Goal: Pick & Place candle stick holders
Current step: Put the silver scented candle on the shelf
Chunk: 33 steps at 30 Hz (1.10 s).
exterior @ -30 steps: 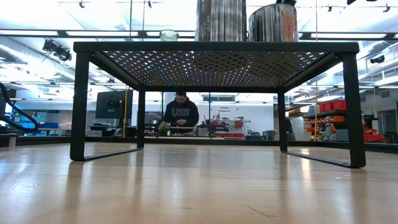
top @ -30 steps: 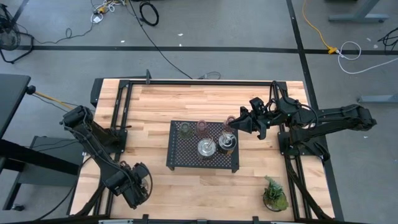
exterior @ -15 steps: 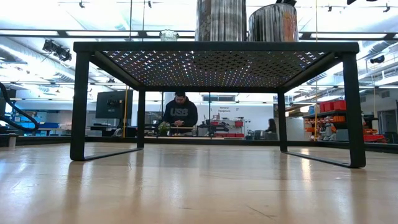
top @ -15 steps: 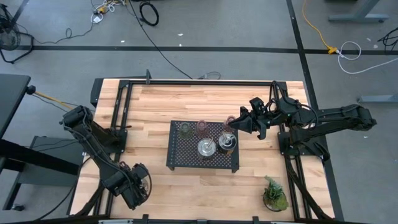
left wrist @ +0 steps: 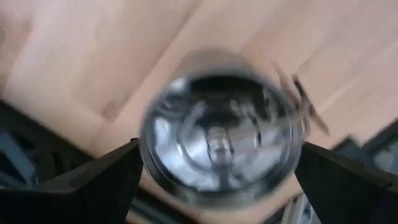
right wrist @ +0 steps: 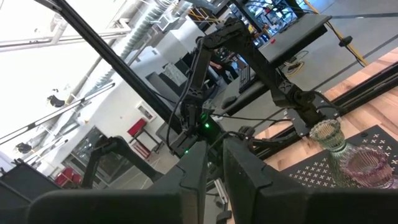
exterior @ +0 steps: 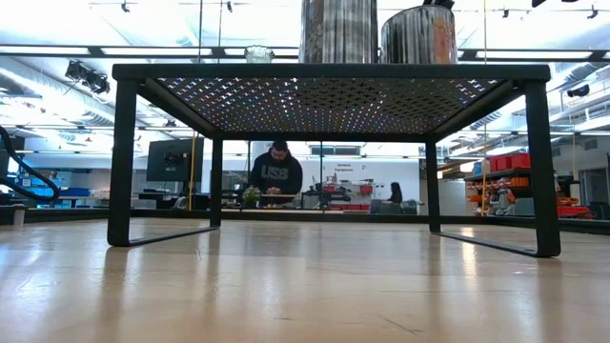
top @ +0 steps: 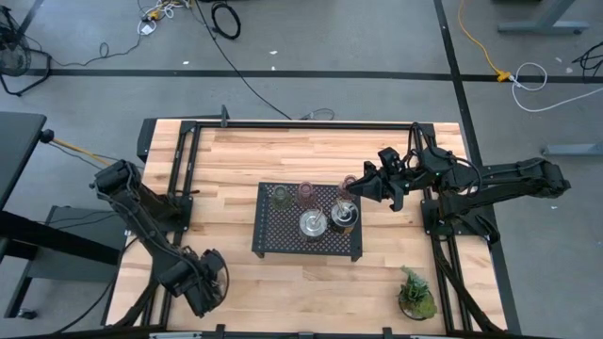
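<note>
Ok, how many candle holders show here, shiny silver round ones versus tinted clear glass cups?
Shiny silver round holders: 3
Tinted clear glass cups, greenish, pink, reddish: 3
Total: 6

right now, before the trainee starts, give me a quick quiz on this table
1. How many silver holders stand on the tray?
2. True or false: the plant stands on the tray.
3. What sits between the fingers of the left gripper?
A) a third silver holder
B) a pink glass
C) a cable

Key: 1. two; 2. false, it stands on the table near the right arm's base; 3. A
</note>
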{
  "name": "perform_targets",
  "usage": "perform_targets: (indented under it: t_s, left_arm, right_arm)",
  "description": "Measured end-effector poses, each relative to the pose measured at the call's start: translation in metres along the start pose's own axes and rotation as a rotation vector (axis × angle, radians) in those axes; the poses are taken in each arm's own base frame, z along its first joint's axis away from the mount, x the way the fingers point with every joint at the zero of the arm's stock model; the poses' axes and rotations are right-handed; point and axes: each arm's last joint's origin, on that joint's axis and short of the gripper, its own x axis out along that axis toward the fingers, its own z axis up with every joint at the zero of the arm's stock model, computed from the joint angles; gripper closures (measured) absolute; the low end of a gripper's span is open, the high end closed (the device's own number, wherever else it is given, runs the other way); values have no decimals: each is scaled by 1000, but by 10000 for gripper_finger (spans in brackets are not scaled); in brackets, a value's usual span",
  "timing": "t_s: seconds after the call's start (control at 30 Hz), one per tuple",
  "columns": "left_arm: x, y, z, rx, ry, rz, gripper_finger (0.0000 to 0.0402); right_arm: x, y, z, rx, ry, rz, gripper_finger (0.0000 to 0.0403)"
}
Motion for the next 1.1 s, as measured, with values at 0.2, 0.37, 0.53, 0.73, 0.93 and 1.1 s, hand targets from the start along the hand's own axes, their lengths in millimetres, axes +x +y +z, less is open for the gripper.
perform_targets:
  t_s: [0.2,0.37,0.53,0.73,0.93,1.1]
  left_arm:
    - [7,2,1,-1,-33,-5,3]
    - [17,3,-1,1,42,-28,3]
    - [17,3,0,4,40,-21,3]
    - [17,2,0,1,36,-39,3]
    - [17,-2,1,0,-2,-75,3]
    - [16,-2,4,-7,-93,-84,3]
  right_arm:
    - [0,0,0,0,1,-1,351]
    - [0,0,-1,2,5,-5,351]
    - [0,0,-1,1,5,-5,351]
    - [0,-1,-1,-5,5,-5,351]
    - [0,-1,-1,-7,6,-5,351]
    - [0,-1,-1,-7,6,-5,351]
